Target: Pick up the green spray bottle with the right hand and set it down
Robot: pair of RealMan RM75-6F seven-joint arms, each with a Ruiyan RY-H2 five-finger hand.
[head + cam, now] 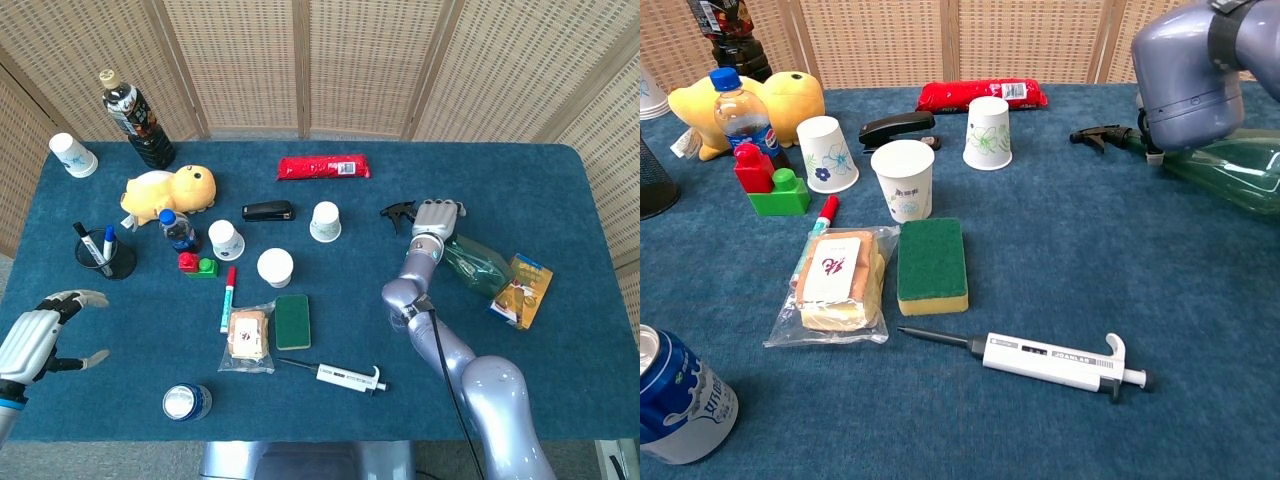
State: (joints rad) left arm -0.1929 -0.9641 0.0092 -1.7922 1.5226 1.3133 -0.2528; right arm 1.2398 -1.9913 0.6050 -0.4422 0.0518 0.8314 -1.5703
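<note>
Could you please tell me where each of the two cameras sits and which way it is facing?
Head view: high above the near edge, looking steeply down on the whole table; shows the left hand and the right arm, its right hand on the green spray bottle.
Chest view: low at the near edge, looking across the table toward the screens; only the right arm shows.
Shared: bottle, pipette, sponge, paper cups.

I see the spray bottle [470, 256] lying right of the cups [325, 221], my right hand [436, 219] over its neck. The pipette [345, 376] lies nearest me, the sponge [293, 321] just behind it.
</note>
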